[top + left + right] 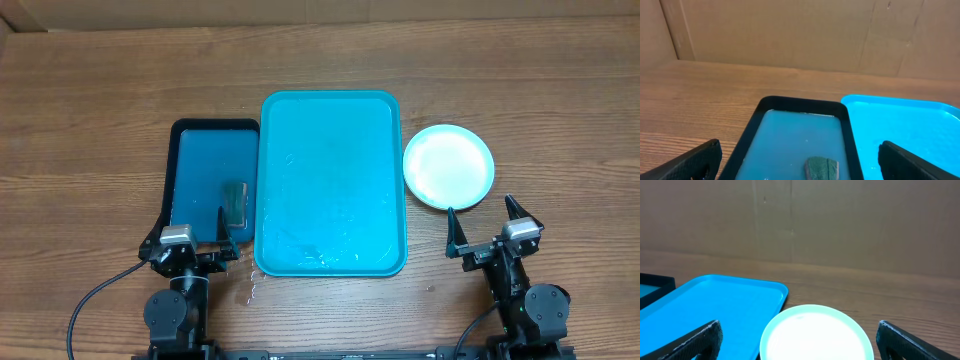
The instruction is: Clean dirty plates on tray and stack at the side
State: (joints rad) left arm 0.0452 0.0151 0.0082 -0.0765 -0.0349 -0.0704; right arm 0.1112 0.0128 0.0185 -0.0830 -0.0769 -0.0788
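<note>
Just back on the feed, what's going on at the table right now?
Nothing is being handled: the left gripper and right gripper are open and empty at the table's near edge. The turquoise tray holds no plates and looks wet. A light blue plate lies on the table right of it; whether others lie under it I cannot tell. A sponge sits in the small dark tray on the left.

Brown wood-grain table [90, 110]; plain cardboard wall [790, 30] at back w/ vertical seams; even light.
</note>
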